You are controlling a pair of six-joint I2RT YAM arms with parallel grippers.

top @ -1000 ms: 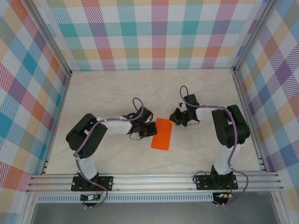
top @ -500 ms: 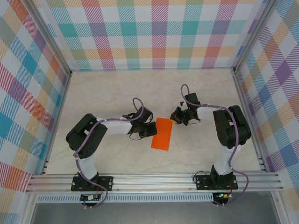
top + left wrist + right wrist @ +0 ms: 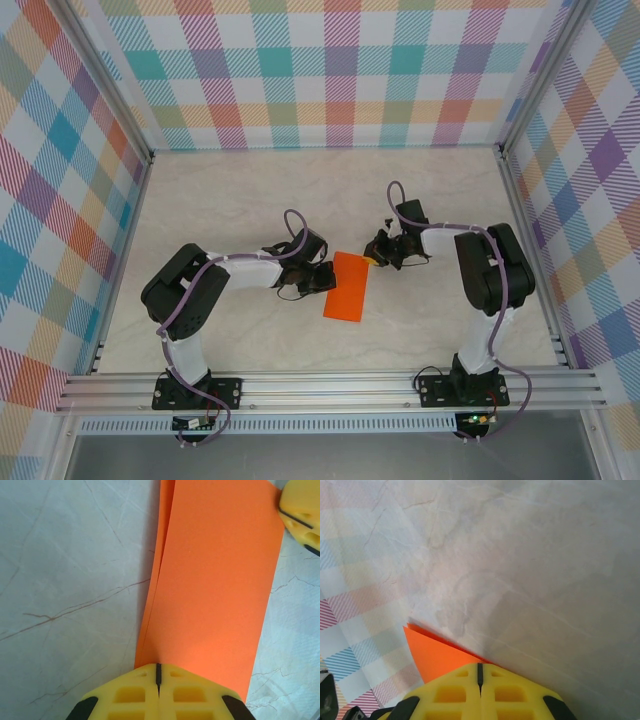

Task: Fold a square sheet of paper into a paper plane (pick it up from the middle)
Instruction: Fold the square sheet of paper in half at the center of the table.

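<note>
The square sheet of paper (image 3: 348, 290) is bright orange, folded into a narrow double strip, and lies flat on the marbled table between the arms. My left gripper (image 3: 326, 277) is shut, its yellow tips set on the strip's left edge. In the left wrist view the paper (image 3: 215, 580) runs out from under the closed left gripper (image 3: 158, 667), its two layers parting slightly along the left side. My right gripper (image 3: 372, 259) is shut at the strip's far right corner. In the right wrist view the closed right gripper (image 3: 480, 667) sits over an orange corner (image 3: 435, 657).
Plaid walls (image 3: 320, 70) enclose the table on three sides, and an aluminium rail (image 3: 330, 388) runs along the near edge. Open tabletop (image 3: 250, 200) lies behind and to both sides of the paper.
</note>
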